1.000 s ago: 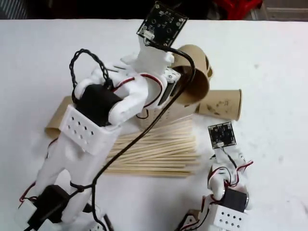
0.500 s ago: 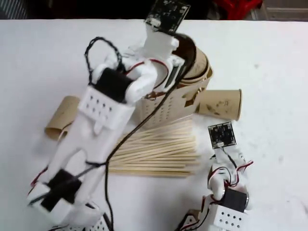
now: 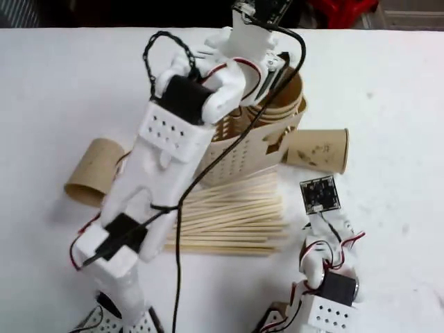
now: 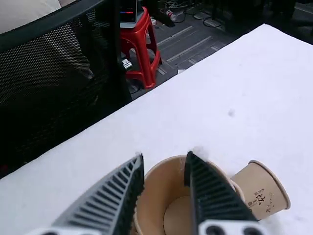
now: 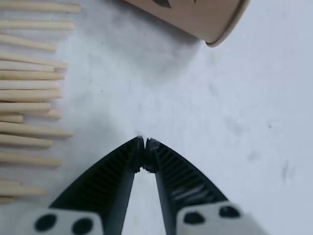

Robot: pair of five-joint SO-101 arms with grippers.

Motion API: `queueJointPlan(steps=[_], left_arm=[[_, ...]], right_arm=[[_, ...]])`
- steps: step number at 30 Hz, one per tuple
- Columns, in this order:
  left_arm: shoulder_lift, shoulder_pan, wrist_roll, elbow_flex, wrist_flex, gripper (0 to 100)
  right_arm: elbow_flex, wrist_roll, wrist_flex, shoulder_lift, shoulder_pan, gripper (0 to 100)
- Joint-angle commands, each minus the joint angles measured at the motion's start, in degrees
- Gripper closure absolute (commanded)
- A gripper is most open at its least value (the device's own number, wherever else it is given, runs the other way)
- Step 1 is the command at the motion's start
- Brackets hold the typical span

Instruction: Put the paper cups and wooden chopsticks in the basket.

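A perforated cream basket (image 3: 243, 149) stands mid-table with stacked paper cups (image 3: 288, 104) upright inside it. My left arm (image 3: 173, 146) stretches over the basket. My left gripper (image 4: 164, 159) hovers open at the top cup (image 4: 168, 215), whose rim lies between the spread jaws. One paper cup (image 3: 319, 149) (image 4: 259, 188) (image 5: 195, 14) lies on its side to the right of the basket, and another cup (image 3: 94, 170) lies to its left. A pile of wooden chopsticks (image 3: 229, 215) (image 5: 29, 98) lies in front of the basket. My right gripper (image 5: 144, 142) is shut and empty just above the table, between the chopstick ends and the right cup.
My right arm (image 3: 326, 270) sits low at the near right edge. White table (image 3: 388, 83) stretches bare to the far right and far left. Beyond the far edge stand a black mesh chair (image 4: 54, 83) and a red stool (image 4: 139, 44).
My left arm swung farther over the basket. The cup it carried tilted now stands upright in the stack, and the jaws have spread. The right arm has not moved.
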Motion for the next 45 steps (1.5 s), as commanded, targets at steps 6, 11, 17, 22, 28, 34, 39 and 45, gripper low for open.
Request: queueJointPlan(steps=[6,11,17,22,28,34,39,45], left_arm=[[4.44,-2.59,-0.62,-7.47,11.34,84],[7.16,-2.95,-0.7,-2.55,15.21,84],[11.03,-2.42,-0.7,-1.58,14.86,84],[8.04,-2.42,-0.7,-1.67,14.86,84],[-5.32,-4.18,-3.52,-1.67,16.97,84],[-19.47,-16.22,-5.19,-1.67,21.63,84],[-28.09,-29.76,-16.35,-0.7,33.67,84],[-36.79,-50.07,-25.32,18.73,32.88,84]], right_arm=[[-0.09,0.62,-1.1,-0.31,-0.66,98.1],[-0.09,0.62,-1.1,-0.31,-0.66,98.1],[-0.09,0.62,-1.1,-0.31,-0.66,98.1],[-0.09,0.62,-1.1,-0.31,-0.66,98.1],[-0.09,0.62,-1.1,-0.31,-0.66,98.1],[-0.09,0.62,-1.1,-0.31,-0.66,98.1],[-0.09,0.62,-1.1,-0.31,-0.66,98.1],[-0.09,0.62,-1.1,-0.31,-0.66,98.1]])
